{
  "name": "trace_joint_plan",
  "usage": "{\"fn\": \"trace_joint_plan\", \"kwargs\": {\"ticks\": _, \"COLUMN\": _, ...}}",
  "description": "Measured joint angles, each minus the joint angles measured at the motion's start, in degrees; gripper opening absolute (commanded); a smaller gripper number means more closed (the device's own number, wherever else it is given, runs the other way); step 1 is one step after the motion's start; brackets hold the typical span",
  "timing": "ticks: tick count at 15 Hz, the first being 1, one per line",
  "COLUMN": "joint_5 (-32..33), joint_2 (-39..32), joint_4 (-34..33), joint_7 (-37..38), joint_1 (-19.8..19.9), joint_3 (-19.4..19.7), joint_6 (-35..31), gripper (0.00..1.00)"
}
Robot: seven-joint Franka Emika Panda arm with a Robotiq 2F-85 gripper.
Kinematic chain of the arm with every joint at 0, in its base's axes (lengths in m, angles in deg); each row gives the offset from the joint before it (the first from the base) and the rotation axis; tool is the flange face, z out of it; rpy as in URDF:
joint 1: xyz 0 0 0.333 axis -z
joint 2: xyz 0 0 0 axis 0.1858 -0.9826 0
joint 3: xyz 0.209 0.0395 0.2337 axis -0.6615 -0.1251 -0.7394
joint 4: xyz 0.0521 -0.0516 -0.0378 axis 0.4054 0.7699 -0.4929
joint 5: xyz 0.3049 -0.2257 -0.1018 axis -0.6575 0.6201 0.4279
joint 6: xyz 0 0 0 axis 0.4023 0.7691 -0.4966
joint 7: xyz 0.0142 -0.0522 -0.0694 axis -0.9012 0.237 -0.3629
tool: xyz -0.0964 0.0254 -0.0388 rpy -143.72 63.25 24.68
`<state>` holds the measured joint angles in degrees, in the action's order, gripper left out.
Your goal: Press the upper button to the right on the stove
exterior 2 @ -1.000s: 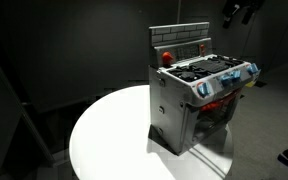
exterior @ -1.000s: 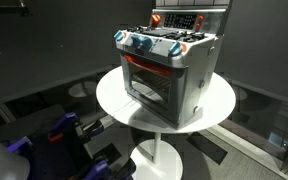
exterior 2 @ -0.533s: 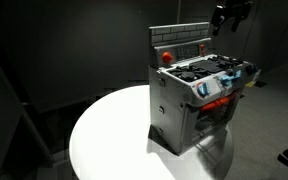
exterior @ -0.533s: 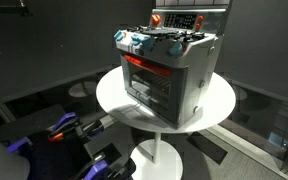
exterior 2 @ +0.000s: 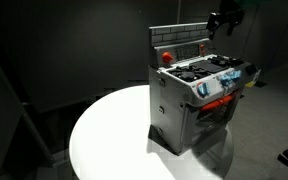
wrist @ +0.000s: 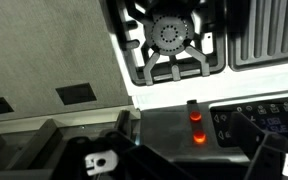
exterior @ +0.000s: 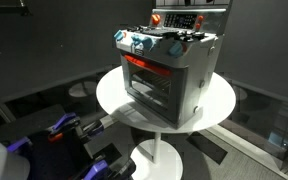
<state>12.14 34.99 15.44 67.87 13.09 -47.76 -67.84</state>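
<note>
Gripper (exterior 2: 222, 20): jaws apart, nothing held. Lower than second ago, closer in, now just beside top corner of back panel (exterior 2: 181, 38). Wrist view: burner (wrist: 174, 35) and red button (wrist: 196, 128) below camera. Stove (exterior 2: 196, 95) unmoved, upright on round white table (exterior 2: 104, 130).
</note>
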Motion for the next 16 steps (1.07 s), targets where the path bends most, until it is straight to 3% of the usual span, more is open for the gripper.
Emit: {"fn": "trace_joint_plan", "kwargs": {"ticks": 16, "joint_5": 0.0, "joint_2": -5.6, "joint_4": -0.7, "joint_7": 0.1, "joint_1": -0.9, "joint_3": 2.9, "joint_6": -5.2, "gripper": 1.00}}
